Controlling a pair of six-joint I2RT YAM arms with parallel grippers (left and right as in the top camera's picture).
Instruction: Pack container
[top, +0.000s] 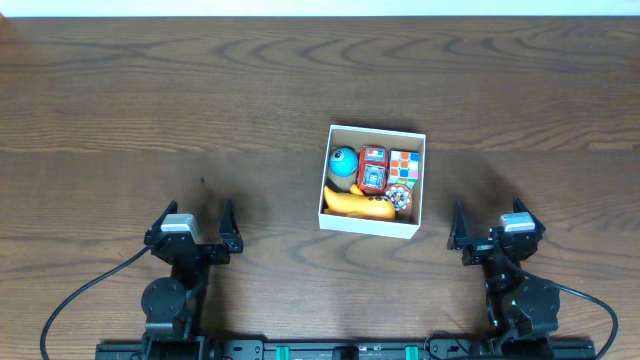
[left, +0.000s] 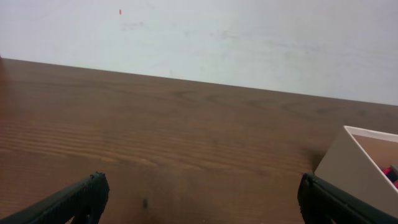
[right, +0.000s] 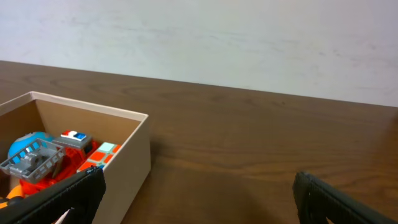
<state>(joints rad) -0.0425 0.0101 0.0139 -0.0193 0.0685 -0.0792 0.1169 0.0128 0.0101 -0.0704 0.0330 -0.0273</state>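
- The left fingers are spread wide with nothing between them. They sit low over bare tabletop, well to the left of the container.
- The right fingers are also parted and empty. They are near the container's front right corner but apart from it.
- The container rests right of centre on the tabletop, ahead of both arms and closer to the right one.
- Inside it, a blue ball, a red toy, a colour-tiled cube and a yellow toy crowd the floor.
- No loose toy shows in any view, so the packing looks finished or close to it, and the step in hand is probably to stay clear.
- To do that well, both pairs of fingers should stay open and off the thin walls. The right arm is the nearer one, so it should rise before swinging, since the box would probably slide if nudged.
- If the red toy needs settling, the approach should be straight down between the walls.
- No lid is in view.
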